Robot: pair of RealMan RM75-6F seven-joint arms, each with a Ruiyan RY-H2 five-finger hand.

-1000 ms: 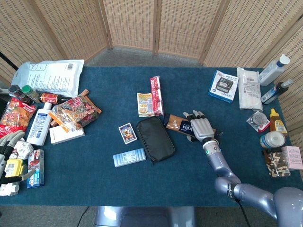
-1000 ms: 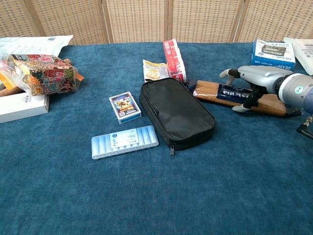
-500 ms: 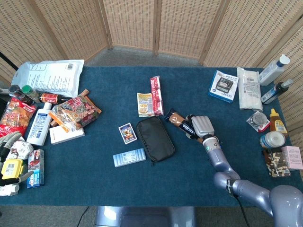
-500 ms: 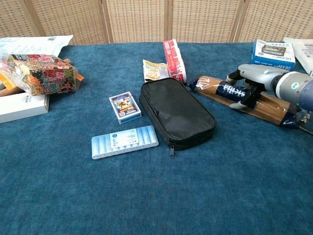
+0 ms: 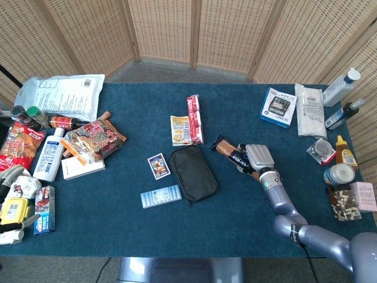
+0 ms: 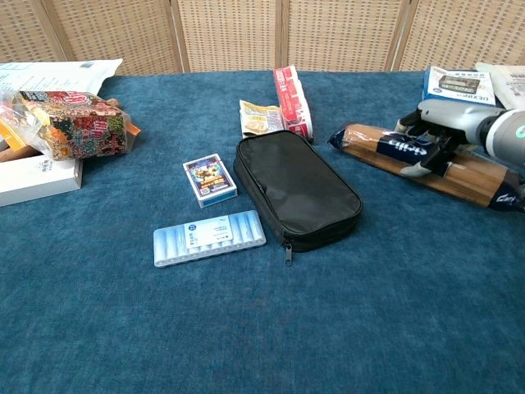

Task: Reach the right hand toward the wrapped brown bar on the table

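The wrapped brown bar is a long pack with a dark blue band, lying slantwise right of the black pouch. My right hand grips it at the band, fingers curled over the top. In the chest view the bar runs from the pouch's far corner towards the right edge, with my right hand wrapped around its middle. I cannot tell whether the bar touches the cloth. My left hand shows only at the far left edge of the head view, fingers apart over small packets.
A card deck and a pale blue tube strip lie left of the pouch. Behind it are a red packet and a yellow sachet. A blue box sits behind my right hand. Bottles and jars line the right edge.
My right hand closed on the bar and carried it to the right, swinging it to a steeper slant. The left hand barely moved.
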